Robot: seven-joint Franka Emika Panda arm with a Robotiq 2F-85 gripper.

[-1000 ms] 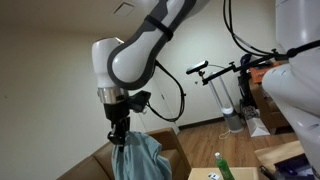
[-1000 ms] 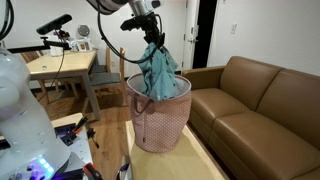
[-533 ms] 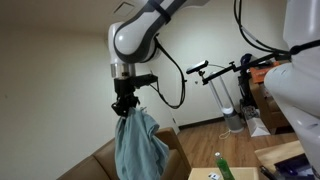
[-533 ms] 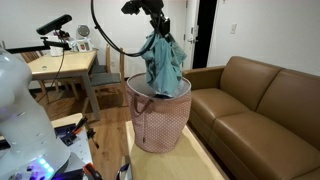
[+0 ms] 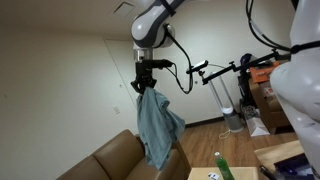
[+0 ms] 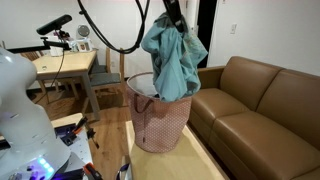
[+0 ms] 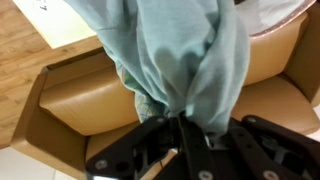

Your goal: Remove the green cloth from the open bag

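Observation:
My gripper (image 5: 145, 83) is shut on the top of the green cloth (image 5: 157, 125), a dull teal towel that hangs down in folds. In an exterior view the cloth (image 6: 175, 62) is lifted high, its lower end still at the mouth of the open pink mesh bag (image 6: 160, 120). In the wrist view the cloth (image 7: 185, 55) fills the middle, pinched at the gripper (image 7: 185, 128), above the brown sofa.
A brown leather sofa (image 6: 260, 100) stands beside the bag and shows below the cloth (image 5: 115, 160). A wooden table (image 6: 60, 65) and a chair stand behind. A small green bottle (image 5: 222, 166) sits on a surface. A tower fan is at the back.
My gripper has risen steadily with the cloth, pulling most of it up out of the bag and shifting sideways toward the sofa.

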